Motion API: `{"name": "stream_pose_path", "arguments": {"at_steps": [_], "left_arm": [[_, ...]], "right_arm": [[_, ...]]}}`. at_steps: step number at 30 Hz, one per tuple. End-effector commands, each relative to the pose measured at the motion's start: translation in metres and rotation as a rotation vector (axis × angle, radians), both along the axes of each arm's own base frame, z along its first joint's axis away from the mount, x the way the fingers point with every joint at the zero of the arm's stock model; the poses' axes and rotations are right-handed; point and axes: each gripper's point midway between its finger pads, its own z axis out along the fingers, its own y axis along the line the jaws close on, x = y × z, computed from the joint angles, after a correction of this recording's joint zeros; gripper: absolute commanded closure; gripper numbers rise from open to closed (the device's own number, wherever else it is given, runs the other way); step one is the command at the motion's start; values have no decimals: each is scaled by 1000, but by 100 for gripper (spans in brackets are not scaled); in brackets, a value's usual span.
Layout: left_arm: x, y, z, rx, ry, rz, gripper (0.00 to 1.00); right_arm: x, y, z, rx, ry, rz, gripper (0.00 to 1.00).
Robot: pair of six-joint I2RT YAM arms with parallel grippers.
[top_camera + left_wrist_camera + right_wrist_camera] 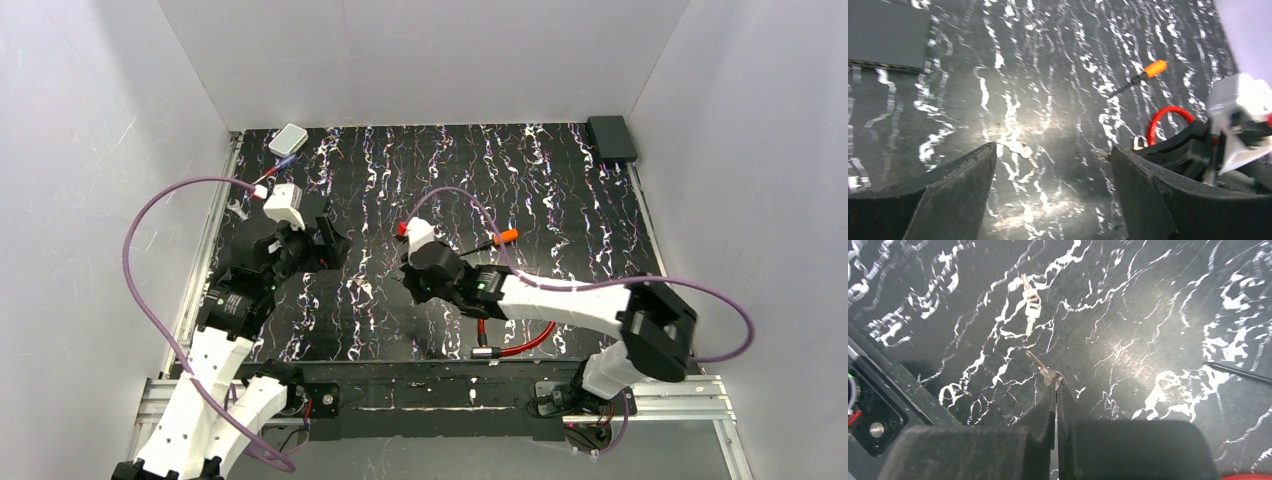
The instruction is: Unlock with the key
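My right gripper (1055, 387) is shut on the head of a small silver key (1044, 370), whose blade sticks out past the fingertips well above the black marbled mat. A second set of silver keys (1030, 307) lies on the mat beyond it. In the top view the right gripper (412, 283) is mid-table. A small brass padlock (1139, 143) sits by a red cable loop (1168, 117), beside the right arm. My left gripper (1053, 155) is open and empty, high over the mat at the left (318, 245).
An orange-handled, black-shafted screwdriver (497, 239) lies right of the right wrist. It also shows in the left wrist view (1143, 77). A white box (288, 138) and a silver wrench (238, 208) are at the back left, a black box (611, 138) at the back right.
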Motion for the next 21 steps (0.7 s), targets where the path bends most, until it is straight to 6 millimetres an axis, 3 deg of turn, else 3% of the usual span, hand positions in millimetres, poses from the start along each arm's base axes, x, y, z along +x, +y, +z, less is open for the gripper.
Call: {"name": "stream_pose_path", "arguments": {"at_steps": [1, 6, 10, 15, 21], "left_arm": [[-9, -43, 2, -253, 95, -111, 20], [-13, -78, 9, -492, 167, -200, 26], [-14, -100, 14, -572, 185, -288, 29], [-23, -139, 14, -577, 194, -439, 38], [-34, -167, 18, -540, 164, -567, 48]], "right_arm": [[9, -19, 49, 144, -100, -97, 99], [5, -51, 84, 259, -142, -166, 99], [0, -64, 106, 330, -149, -185, 99], [-5, -66, 114, 339, -116, -177, 99], [-7, -71, 126, 379, -57, -150, 99]]}}
